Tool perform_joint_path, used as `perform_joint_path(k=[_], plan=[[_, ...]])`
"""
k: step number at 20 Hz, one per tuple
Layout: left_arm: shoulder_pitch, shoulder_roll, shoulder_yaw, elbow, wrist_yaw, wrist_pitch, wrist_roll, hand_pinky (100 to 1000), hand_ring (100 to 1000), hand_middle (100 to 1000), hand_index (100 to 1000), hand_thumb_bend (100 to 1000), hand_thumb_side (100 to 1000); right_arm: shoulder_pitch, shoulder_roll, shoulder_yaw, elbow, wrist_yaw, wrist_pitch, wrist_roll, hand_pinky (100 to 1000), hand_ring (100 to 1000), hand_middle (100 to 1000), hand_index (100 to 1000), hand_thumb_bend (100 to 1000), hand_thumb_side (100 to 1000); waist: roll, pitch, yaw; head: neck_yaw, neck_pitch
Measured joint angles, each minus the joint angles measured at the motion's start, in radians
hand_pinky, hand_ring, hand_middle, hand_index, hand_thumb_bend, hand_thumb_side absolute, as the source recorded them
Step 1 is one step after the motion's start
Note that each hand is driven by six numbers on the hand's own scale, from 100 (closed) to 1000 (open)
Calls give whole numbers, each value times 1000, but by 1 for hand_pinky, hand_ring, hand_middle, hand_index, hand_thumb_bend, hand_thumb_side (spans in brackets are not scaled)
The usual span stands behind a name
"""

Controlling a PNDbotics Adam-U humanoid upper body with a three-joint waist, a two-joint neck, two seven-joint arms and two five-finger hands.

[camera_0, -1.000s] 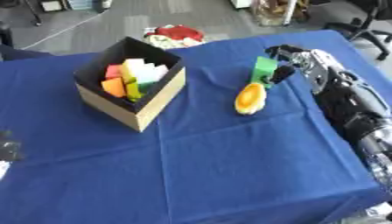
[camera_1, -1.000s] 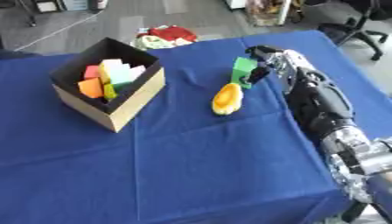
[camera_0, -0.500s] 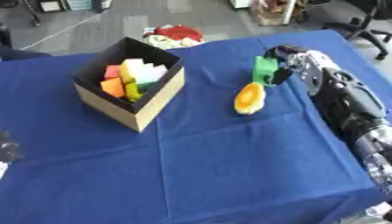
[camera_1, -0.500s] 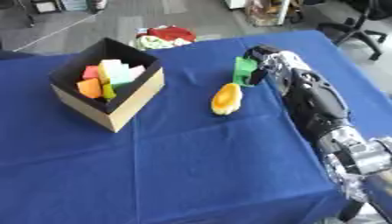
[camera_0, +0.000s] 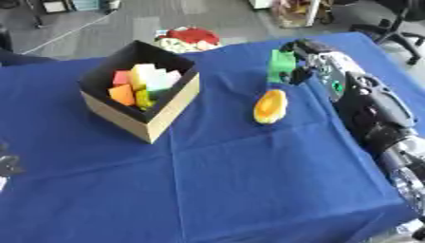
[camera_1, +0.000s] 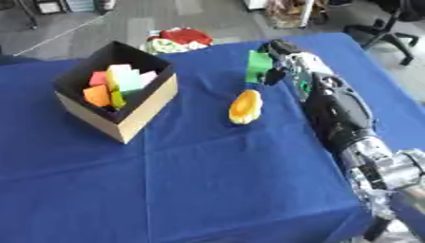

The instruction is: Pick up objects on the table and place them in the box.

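Two items remain outside the box [camera_0: 141, 118]. Upper right, the right hand [camera_0: 311, 57] pinches the green block [camera_0: 281, 66]. A slip could knock the yellow piece [camera_0: 271, 106].

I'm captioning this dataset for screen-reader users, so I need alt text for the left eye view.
The robot's right hand reaches across a blue table with its fingers around a green block, just beyond a yellow-orange oval object lying on the cloth. To the left stands an open box holding coloured blocks.
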Motion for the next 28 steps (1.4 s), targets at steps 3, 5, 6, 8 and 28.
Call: perform_joint_path(k=[3,5,6,8,28], plan=[[0,0,0,0,0,0,0,786,638,647,835,461,592,-9,5,14,-56,-51,-22,-4,827,703,483,638,118,100,0,0,1,-2,0],[0,0,0,0,0,0,0,786,639,647,835,461,592,-21,10,29,-97,-91,-39,3,829,705,489,647,122,100,0,0,2,-4,0],[0,0,0,0,0,0,0,786,639,647,835,461,592,-31,15,40,-119,-113,-49,10,830,705,491,650,104,100,0,0,3,-6,0],[0,0,0,0,0,0,0,786,639,647,835,461,592,-49,29,65,-155,-152,-70,29,835,712,507,667,100,100,0,0,7,-8,0],[-3,-2,-19,0,9,2,-21,786,639,646,835,455,597,-144,282,119,-45,58,-75,34,925,883,925,999,468,407,0,0,78,-67,0]])
